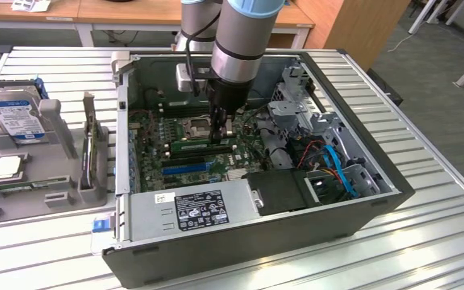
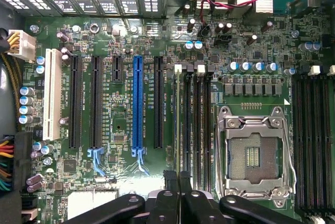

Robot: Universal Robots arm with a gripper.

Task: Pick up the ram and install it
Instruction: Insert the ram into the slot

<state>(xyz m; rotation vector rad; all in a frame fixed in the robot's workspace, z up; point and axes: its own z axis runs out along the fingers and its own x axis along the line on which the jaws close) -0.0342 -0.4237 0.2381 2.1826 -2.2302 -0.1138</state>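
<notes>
Worktop [image 1: 434,241]: computer case [image 1: 359,192] with its open side up; holder [image 1: 6,211] just beside it on the exterior view's left.
Holder: hard drive [image 1: 14,115] at the far end, processor chip [image 1: 6,167] nearer the camera.
Case: motherboard [image 2: 120,177] on its floor, power supply [image 1: 196,208] along the near wall.
Motherboard: memory slots [image 2: 194,124] between expansion slots [image 2: 137,103] and socket [image 2: 254,153]; ram [image 1: 200,145] in one slot, end effector [image 1: 218,138] directly above it.

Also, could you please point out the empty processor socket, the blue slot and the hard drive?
processor socket [image 2: 253,156], wrist view, on its middle contact field.
blue slot [image 2: 137,103], wrist view, midway along its length.
hard drive [image 1: 14,112], exterior view, on its label.
</notes>
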